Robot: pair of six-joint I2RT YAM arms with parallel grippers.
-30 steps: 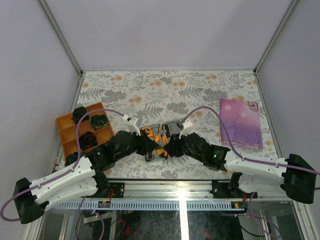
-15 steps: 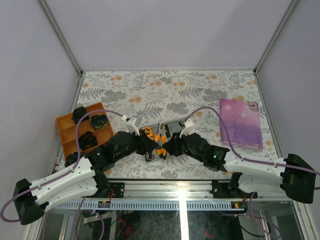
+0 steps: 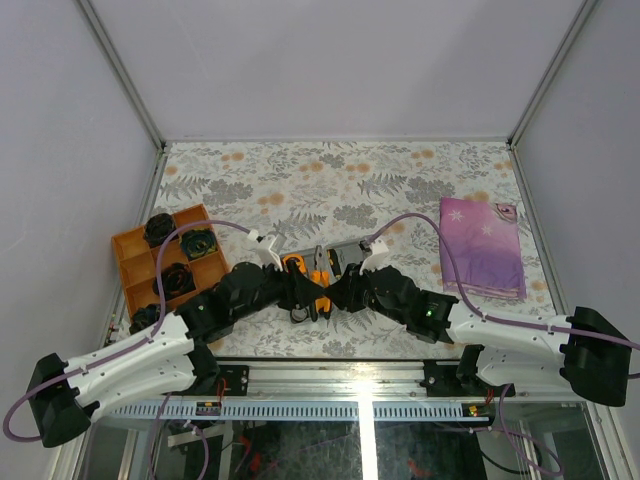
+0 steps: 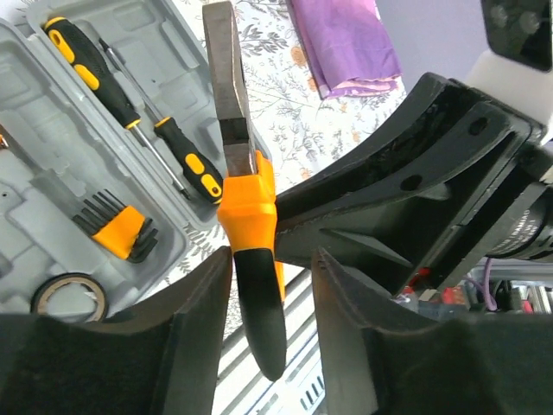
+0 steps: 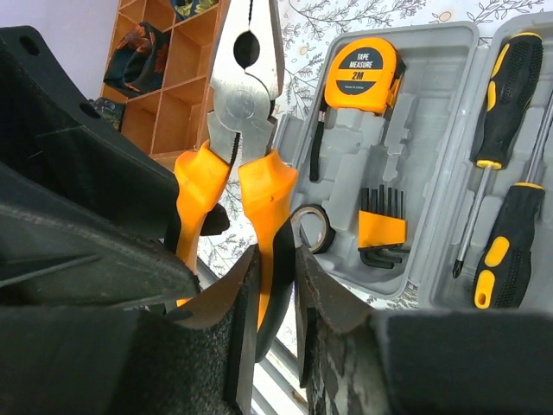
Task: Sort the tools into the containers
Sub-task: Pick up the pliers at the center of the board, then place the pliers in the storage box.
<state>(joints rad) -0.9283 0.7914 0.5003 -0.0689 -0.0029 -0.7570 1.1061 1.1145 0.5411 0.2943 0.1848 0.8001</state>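
The right gripper's [image 5: 276,259] fingers [image 5: 233,285] are clamped on one orange-and-black handle of the pliers [image 5: 246,95], whose steel nose points away from the wrist. The left gripper's [image 4: 272,259] fingers [image 4: 203,294] stand parted on either side of the same pliers' handles, with a gap showing on each side. Just beyond lies the open grey tool case [image 5: 432,52], holding the orange tape measure [image 5: 365,76], two black-and-yellow screwdrivers [image 5: 505,69], a hex key set [image 5: 382,229] and a small tape ring [image 5: 313,226]. Further left is an orange divided tray [image 3: 128,240], and to the right a purple cloth [image 3: 482,247].
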